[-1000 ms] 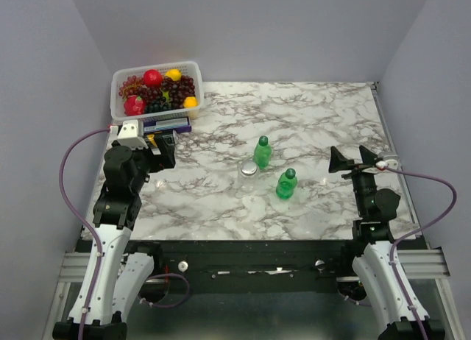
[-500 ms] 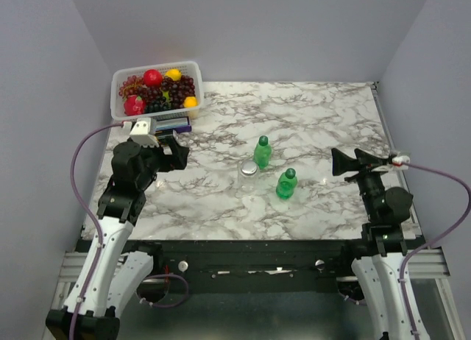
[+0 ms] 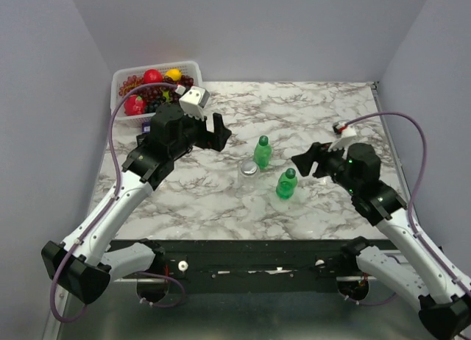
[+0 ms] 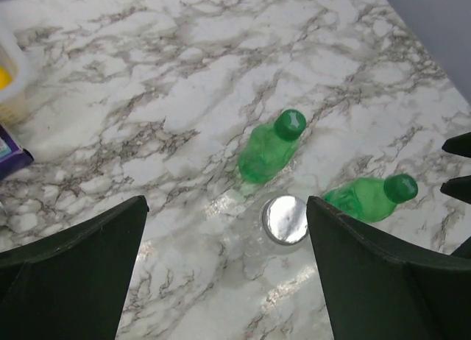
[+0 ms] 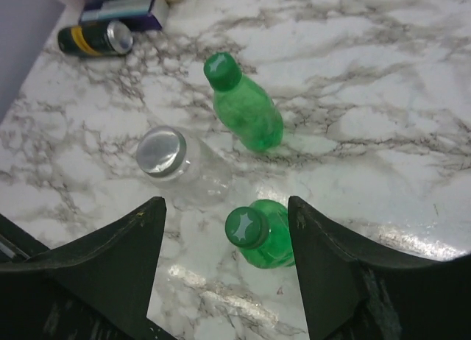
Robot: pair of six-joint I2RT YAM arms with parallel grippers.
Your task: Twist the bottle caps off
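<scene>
Standing upright near the middle of the marble table (image 3: pixel 331 104) are three small bottles, close together but not touching, each with its cap on. The far green bottle (image 5: pixel 250 115) wears the far green cap (image 5: pixel 222 69). The clear bottle (image 5: pixel 199 178), to its left and nearer the arms, carries the wider silvery cap (image 5: pixel 160 150). The near green bottle (image 5: pixel 272 244) sits to the right with the near green cap (image 5: pixel 246 226).

The left gripper (image 4: pixel 224 202) hangs over the table on the far left of the group, its jaws spread wide and holding nothing. From its wrist camera the silvery cap shows in the gap well below the fingers.

The right gripper (image 5: pixel 226 202) hovers just beside the near green bottle, on its right. Its fingers stand apart, and the near green cap shows between them, touching neither.

By the far left corner a dark can (image 5: pixel 96 38) lies on its side beside a purple box (image 5: pixel 125 9). The can has a yellow label and the box a pale printed face, but the print on both is too small to read. A fruit basket (image 3: pixel 116 90) stands behind them.
</scene>
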